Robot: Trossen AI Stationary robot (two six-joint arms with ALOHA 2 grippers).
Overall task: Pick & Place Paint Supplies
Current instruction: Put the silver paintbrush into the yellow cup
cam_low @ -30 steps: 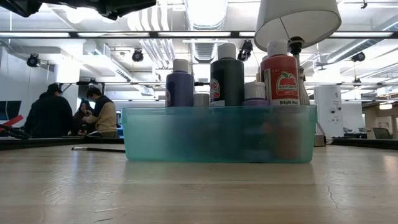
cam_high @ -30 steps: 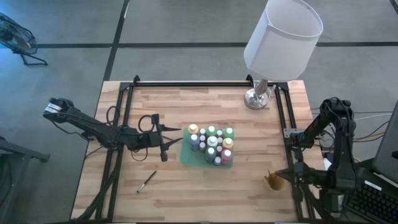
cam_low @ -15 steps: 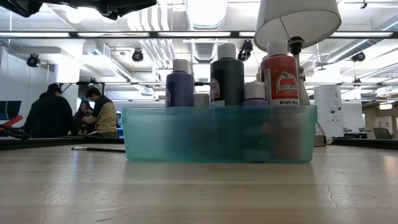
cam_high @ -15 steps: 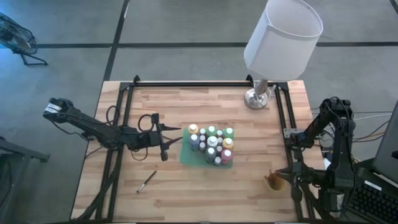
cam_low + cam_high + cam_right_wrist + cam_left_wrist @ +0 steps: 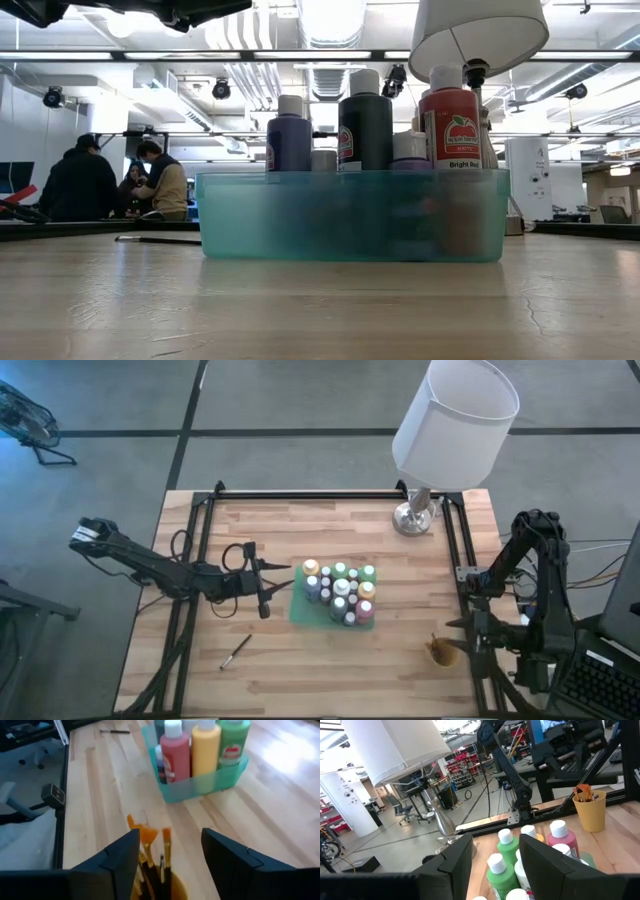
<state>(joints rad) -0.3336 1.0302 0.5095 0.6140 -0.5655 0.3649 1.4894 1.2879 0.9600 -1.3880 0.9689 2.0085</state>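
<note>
Several paint bottles [image 5: 340, 590] stand in a teal tray [image 5: 350, 215] at the table's middle. One dark brush [image 5: 236, 651] lies flat on the wood near the front left. A tan cup [image 5: 438, 651] at the front right holds several brushes [image 5: 146, 840], bristles up. My right gripper [image 5: 169, 855] stands open just above the cup, a finger on either side of the brushes, touching none. My left gripper [image 5: 268, 588] hangs open and level just left of the tray, pointing at the bottles [image 5: 512, 855].
A lamp with a white shade [image 5: 455, 420] stands on its metal base [image 5: 413, 518] at the far right. Black frame rails [image 5: 320, 494] run along the table's far, left and right edges. People sit in the room beyond the table [image 5: 120, 180].
My right gripper has opened above the tan cup, and its arm has barely moved. The cup, the tray and the loose brush have kept their places.
</note>
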